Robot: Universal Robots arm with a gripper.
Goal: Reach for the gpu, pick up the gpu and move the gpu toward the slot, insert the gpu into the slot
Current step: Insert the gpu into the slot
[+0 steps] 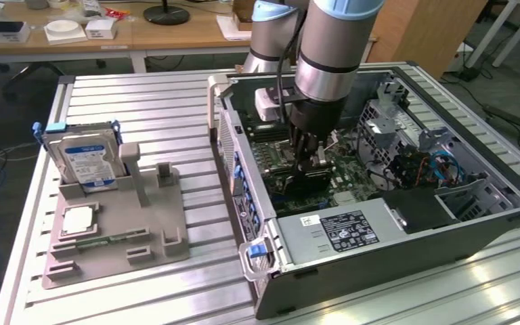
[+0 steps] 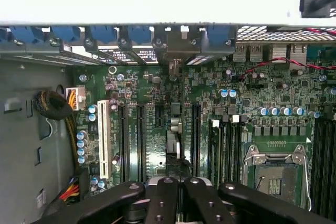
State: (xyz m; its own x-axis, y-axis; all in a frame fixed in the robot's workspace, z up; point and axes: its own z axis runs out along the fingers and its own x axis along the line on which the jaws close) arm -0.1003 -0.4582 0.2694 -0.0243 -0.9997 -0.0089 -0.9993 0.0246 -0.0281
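Observation:
The gpu (image 2: 176, 140) is a thin dark card seen edge-on, standing upright over the green motherboard (image 2: 157, 103) between the long black expansion slots (image 2: 195, 129). Its metal bracket end (image 2: 176, 45) meets the rear wall of the open computer case (image 1: 477, 223). My gripper (image 2: 177, 182) has its black fingers (image 2: 163, 195) shut on the card's near end. In the exterior view the gripper (image 1: 310, 162) reaches straight down inside the case, low over the board. The slot under the card is hidden by the card itself.
A grey fixture (image 1: 152, 230) on the exterior view's left holds a blue-labelled hard drive (image 1: 84, 162) and a silver processor chip (image 1: 78, 220). Inside the case are the power supply (image 1: 351, 230), cables (image 1: 422, 169), an empty processor socket (image 2: 275, 174) and a white slot (image 2: 103, 137).

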